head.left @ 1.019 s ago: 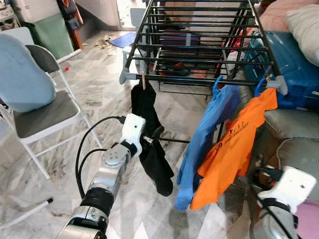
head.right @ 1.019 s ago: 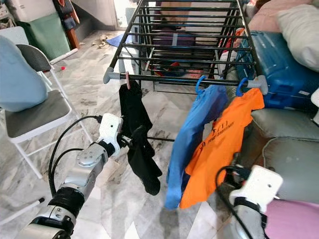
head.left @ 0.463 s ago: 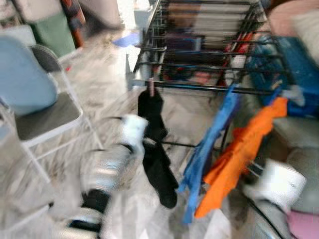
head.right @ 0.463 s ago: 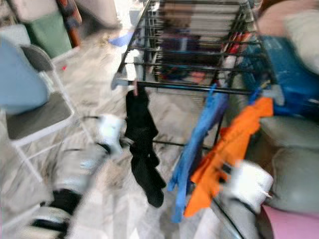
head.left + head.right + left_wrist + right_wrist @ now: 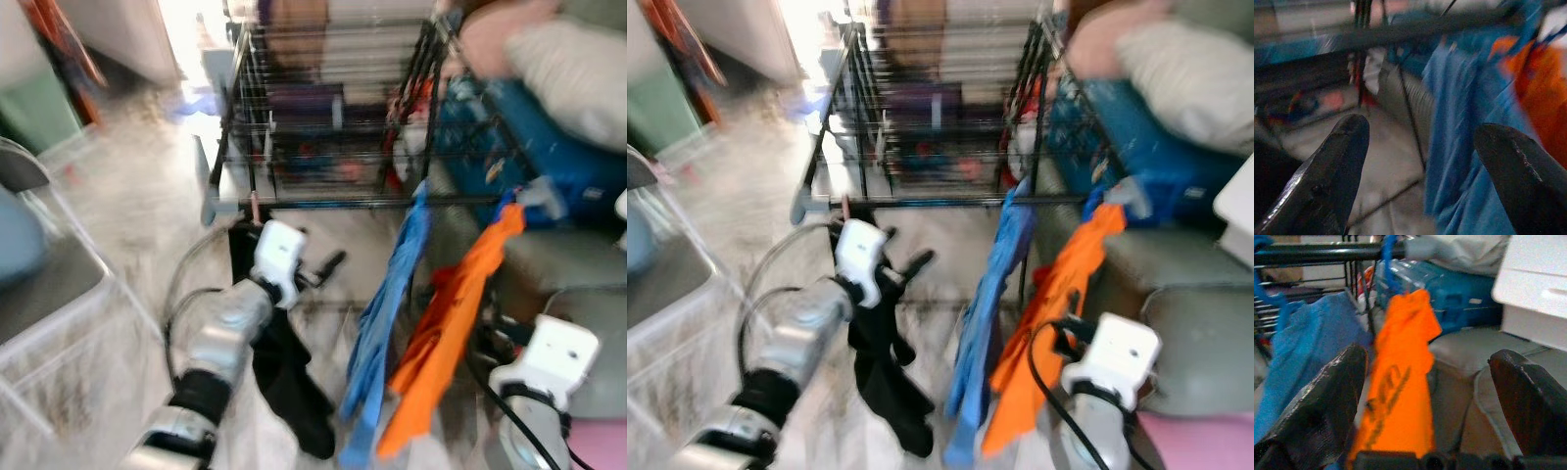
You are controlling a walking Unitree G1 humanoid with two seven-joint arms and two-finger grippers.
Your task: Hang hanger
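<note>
A black drying rack (image 5: 323,204) stands ahead, and the picture is blurred. At the left of its front rail a black garment (image 5: 284,382) hangs from a pink hook (image 5: 254,206). A blue shirt (image 5: 387,313) and an orange shirt (image 5: 451,333) hang further right on blue hangers. My left gripper (image 5: 323,269) is raised just right of the black garment, below the rail, open and empty; its fingers (image 5: 1332,166) point toward the blue shirt (image 5: 1464,147). My right gripper (image 5: 495,343) sits low by the orange shirt (image 5: 1400,382), open with nothing between its fingers (image 5: 1317,401).
A folding chair (image 5: 39,284) stands at the left on the marble floor. Blue cases (image 5: 549,147) with pillows (image 5: 568,69) on top lie right of the rack. A grey cushion (image 5: 578,255) is below them, close to my right arm.
The whole picture has shifted and blurred as the camera moved closer and turned. My left gripper now points past the black garment toward the blue shirt. The hanging clothes stay in place.
</note>
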